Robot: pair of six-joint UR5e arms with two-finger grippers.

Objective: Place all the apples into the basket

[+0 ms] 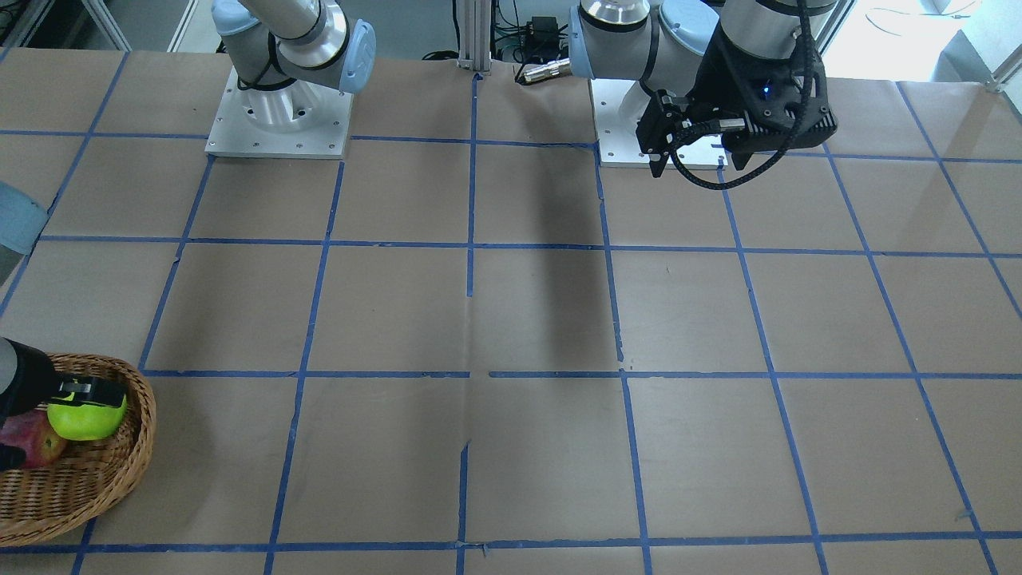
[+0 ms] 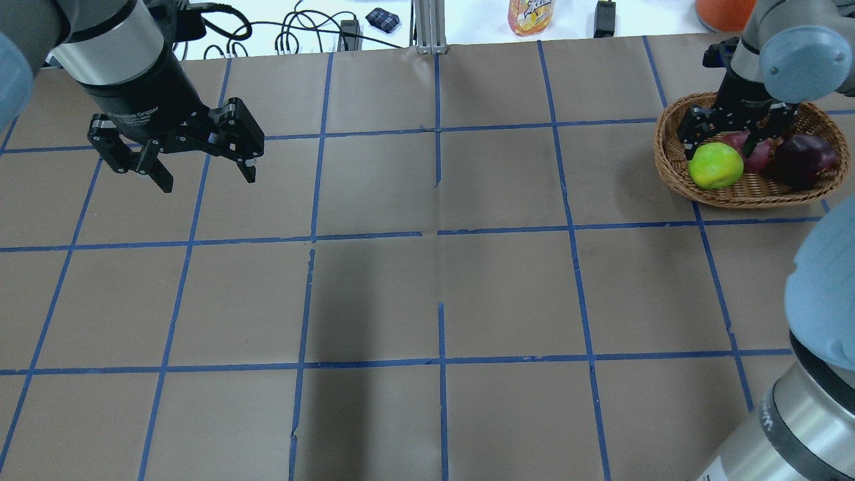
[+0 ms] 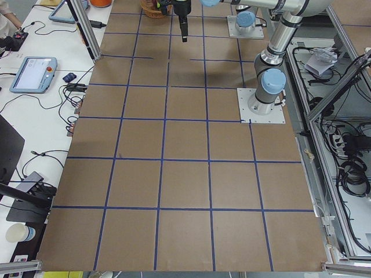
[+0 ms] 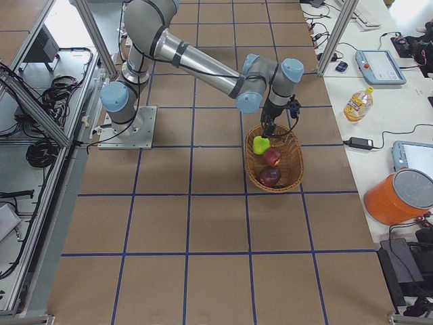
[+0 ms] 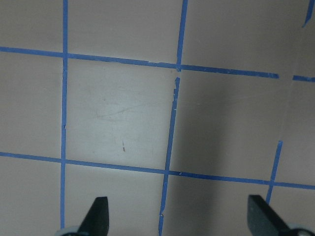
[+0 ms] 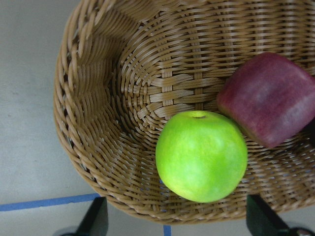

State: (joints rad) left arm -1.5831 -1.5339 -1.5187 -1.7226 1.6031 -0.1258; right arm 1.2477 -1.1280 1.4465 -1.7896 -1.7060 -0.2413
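The wicker basket (image 2: 673, 168) stands at the table's far right and holds all three apples. The lime green apple (image 2: 715, 166) lies at its left end, the red apple (image 2: 751, 152) in the middle, the dark maroon apple (image 2: 801, 159) at the right. My right gripper (image 2: 725, 137) hovers just above the green apple, open. In the right wrist view the green apple (image 6: 202, 156) rests on the basket's weave (image 6: 98, 98) against the red apple (image 6: 268, 98), and the fingers stand wide of it. My left gripper (image 2: 207, 179) is open and empty at the far left.
A drink bottle (image 2: 531, 15), an orange bucket (image 2: 725, 10) and cables lie beyond the table's far edge. The arm bases (image 1: 279, 120) (image 1: 639, 136) stand at the robot's side. The brown table (image 2: 434, 300) carries a blue tape grid.
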